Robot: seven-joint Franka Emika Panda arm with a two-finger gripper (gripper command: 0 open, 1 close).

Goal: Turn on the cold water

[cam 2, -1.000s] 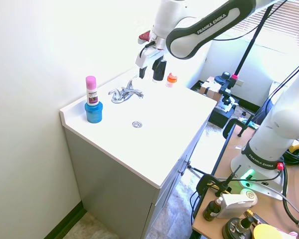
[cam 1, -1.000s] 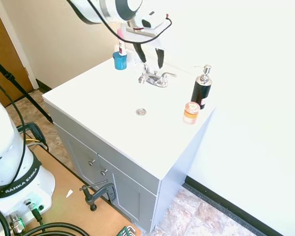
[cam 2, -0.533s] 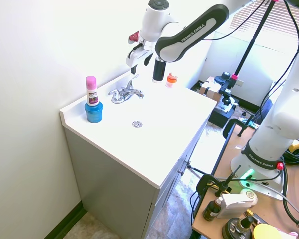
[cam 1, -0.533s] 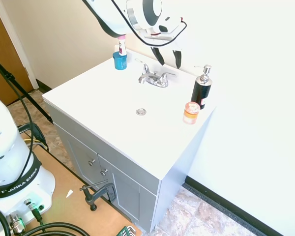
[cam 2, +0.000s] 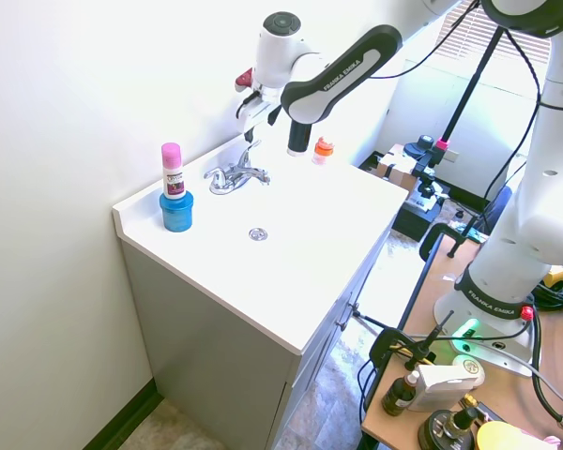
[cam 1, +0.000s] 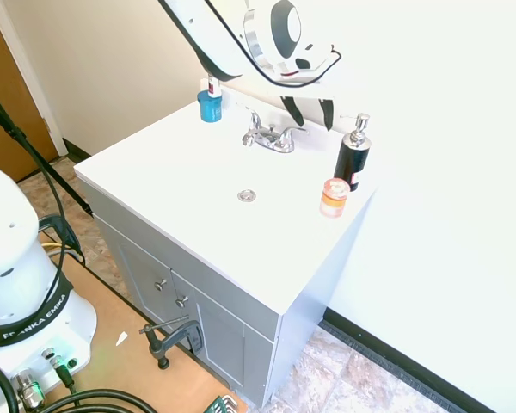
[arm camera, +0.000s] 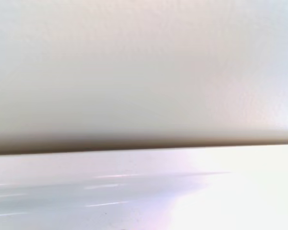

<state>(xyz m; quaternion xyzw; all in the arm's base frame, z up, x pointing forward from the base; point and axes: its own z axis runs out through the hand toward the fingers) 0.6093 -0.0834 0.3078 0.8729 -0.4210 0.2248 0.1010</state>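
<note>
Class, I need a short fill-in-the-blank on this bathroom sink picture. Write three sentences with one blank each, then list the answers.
1. The claw hangs above the faucet with its fingers ____.
2. The small orange bottle stands beside the ____ soap pump bottle.
3. The pink-capped bottle stands in a ____ cup.

Answers: open; black; blue

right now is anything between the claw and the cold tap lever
Nothing: in the first exterior view the open claw hangs just above the right-hand chrome lever, with only air and bare white counter behind.
</note>
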